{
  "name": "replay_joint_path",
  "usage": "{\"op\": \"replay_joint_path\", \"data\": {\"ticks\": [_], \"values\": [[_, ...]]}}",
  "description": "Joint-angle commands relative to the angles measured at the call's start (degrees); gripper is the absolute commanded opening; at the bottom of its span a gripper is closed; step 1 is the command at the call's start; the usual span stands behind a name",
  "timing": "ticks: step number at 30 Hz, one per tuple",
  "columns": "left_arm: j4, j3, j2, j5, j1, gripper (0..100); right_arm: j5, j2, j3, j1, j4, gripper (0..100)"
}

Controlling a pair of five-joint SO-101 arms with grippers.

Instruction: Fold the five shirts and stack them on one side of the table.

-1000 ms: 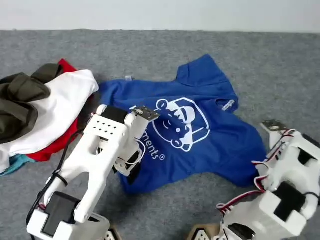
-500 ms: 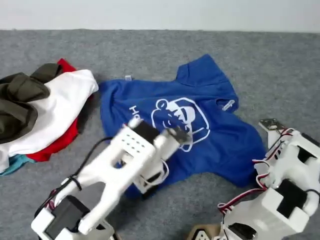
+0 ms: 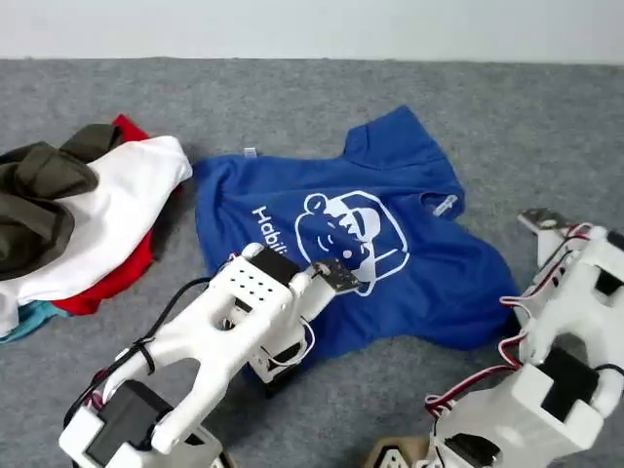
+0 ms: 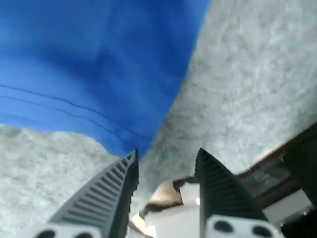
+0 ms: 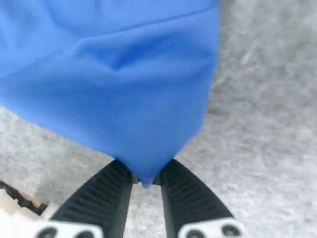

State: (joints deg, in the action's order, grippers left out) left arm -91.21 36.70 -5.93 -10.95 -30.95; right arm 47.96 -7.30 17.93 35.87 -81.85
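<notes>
Lettering (image 3: pixel 274 230) on the blue shirt (image 3: pixel 400 273) is uncovered again: the left arm (image 3: pixel 229 327), which hung over it a second ago, has swung down toward the shirt's near hem. The right arm (image 3: pixel 570 322) has edged slightly outward.

The shirt is soft knit cotton, lying face up and rumpled on the grey felt-like table (image 3: pixel 292 107), with a white cartoon print on the chest and double stitching along the hem. At the far left lies a loose heap: a white shirt (image 3: pixel 107 219) over a red shirt (image 3: pixel 122 278), a dark olive shirt (image 3: pixel 39 200) and a teal shirt (image 3: pixel 21 324) (only an edge of it shows).

The left arm is bent low, and the left gripper (image 4: pixel 166 158) points down with its ribbed black fingers spread apart. They hold nothing, and the hem's corner lies just past the tips. The right arm is folded at the near right, where the right gripper (image 5: pixel 146 173) pinches a corner of the blue shirt between nearly closed fingers.
</notes>
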Motion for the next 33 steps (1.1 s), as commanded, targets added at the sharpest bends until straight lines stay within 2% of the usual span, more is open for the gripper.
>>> {"op": "replay_joint_path", "data": {"ticks": [1,13,18,21,27,33], "values": [[2.6,0.7,-1.7,-0.6,0.4,18,0.4,0.7,-4.3,-0.7,-2.3,0.9],[15.8,8.8,-1.7,-1.4,0.5,17,0.4,0.6,-4.3,-0.6,-2.4,0.9],[20.2,8.8,-1.7,-1.8,0.5,6,0.4,0.6,-4.3,-0.7,-2.4,0.9],[21.0,8.8,-1.7,-3.6,0.4,1,0.4,0.6,-4.4,-0.7,-2.4,0.9],[20.3,8.8,-1.8,-6.9,0.8,1,0.4,0.7,-4.5,-0.7,-2.6,0.9],[18.2,8.6,-2.0,-7.0,0.5,1,0.4,0.6,-10.2,-2.2,-9.5,0.9]]}}
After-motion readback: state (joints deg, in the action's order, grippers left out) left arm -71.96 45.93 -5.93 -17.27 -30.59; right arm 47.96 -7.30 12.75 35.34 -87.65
